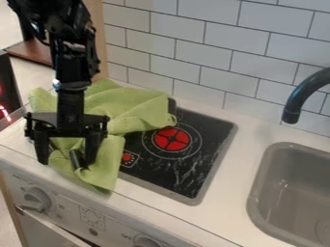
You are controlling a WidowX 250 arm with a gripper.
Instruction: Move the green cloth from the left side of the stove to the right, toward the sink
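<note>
My gripper (68,161) hangs over the left end of the counter, pointing down, with its two fingers spread wide. Below and behind it a rumpled green cloth (132,108) lies across the counter and the left part of the stove top (213,140), one end draping towards the front edge. A short dark rod-like piece (77,159) lies on the cloth between the fingers; whether either finger touches it, I cannot tell. The black stove top (172,105) shows at the cloth's right edge. What lies under the cloth is hidden.
A red burner mark (171,139) is on the stove top. To the right are a grey sink (290,193) and a dark curved faucet (303,94). White wall tiles (213,46) rise behind the counter, and knobs (37,198) line the front panel.
</note>
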